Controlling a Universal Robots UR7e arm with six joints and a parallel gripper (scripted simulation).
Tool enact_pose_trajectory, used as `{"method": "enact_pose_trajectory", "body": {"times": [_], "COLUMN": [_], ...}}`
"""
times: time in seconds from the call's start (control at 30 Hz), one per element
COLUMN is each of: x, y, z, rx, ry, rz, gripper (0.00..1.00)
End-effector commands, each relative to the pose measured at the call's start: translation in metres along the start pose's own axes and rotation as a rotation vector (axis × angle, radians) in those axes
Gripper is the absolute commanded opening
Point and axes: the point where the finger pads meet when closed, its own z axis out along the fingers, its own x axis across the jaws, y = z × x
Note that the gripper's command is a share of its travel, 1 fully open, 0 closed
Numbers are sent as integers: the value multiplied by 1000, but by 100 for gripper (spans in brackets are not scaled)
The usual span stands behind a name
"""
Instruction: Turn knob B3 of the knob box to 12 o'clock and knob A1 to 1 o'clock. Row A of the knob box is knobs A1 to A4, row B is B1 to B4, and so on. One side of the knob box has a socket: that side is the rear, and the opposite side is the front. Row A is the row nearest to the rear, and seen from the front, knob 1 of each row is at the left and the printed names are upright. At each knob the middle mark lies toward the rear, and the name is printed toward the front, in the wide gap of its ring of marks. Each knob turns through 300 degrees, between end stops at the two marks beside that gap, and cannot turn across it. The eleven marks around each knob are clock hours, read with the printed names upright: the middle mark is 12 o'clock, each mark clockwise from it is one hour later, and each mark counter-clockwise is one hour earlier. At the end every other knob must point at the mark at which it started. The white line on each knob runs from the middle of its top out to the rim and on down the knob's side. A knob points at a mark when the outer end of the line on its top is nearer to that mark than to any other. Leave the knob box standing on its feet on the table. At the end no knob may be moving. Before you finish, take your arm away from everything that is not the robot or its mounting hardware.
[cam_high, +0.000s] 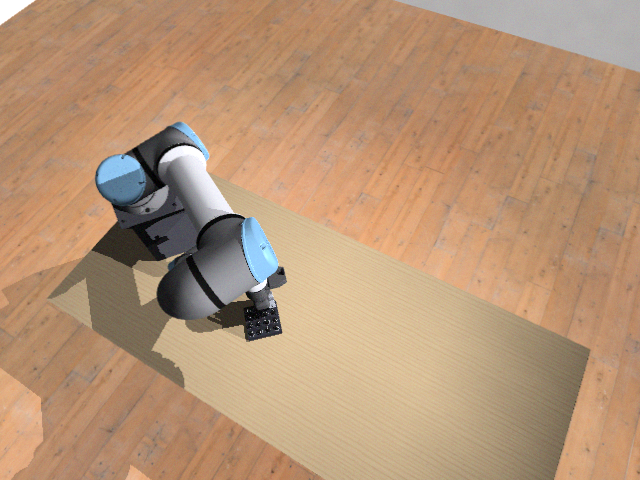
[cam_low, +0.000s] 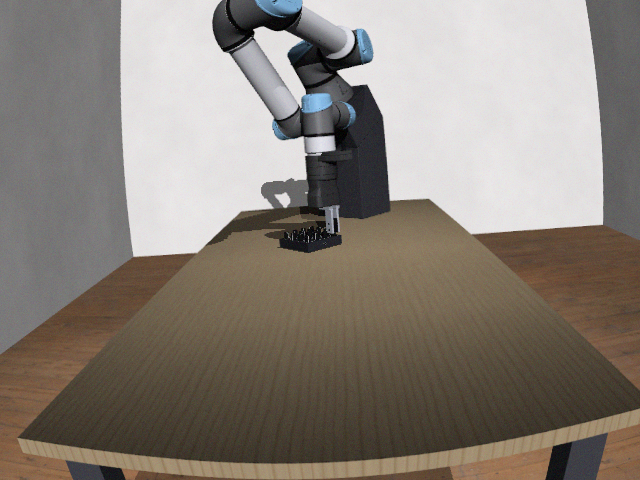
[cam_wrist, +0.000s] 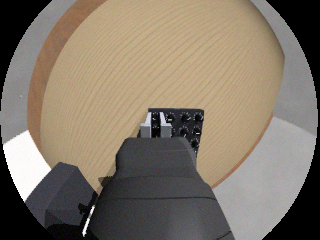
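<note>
The black knob box stands on the table, with rows of dark knobs carrying white marks. My gripper points down over the edge of the box nearest the arm's base. Its two light grey fingertips are at knob height, close together on either side of a knob in the outermost line, and look shut on it. Neighbouring knobs show beside the fingers in the wrist view. The gripper body hides part of the box there. Names and knob hours are too small to read, and the socket is not seen.
The wooden table carries the box near the arm's base. The dark pedestal stands behind the box. The arm casts shadows over the table beside the box.
</note>
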Motion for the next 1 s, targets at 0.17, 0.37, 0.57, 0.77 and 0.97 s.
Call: {"method": "enact_pose_trajectory", "body": {"times": [0.17, 0.37, 0.57, 0.77, 0.97], "x": [0, 0, 0, 0, 0], "y": [0, 0, 0, 0, 0], "z": [0, 0, 0, 0, 0], "rx": [1, 1, 1, 1, 1], "ry": [1, 1, 1, 1, 1], "rz": [4, 12, 34, 72, 106], "gripper": [30, 30, 30, 30, 30]}}
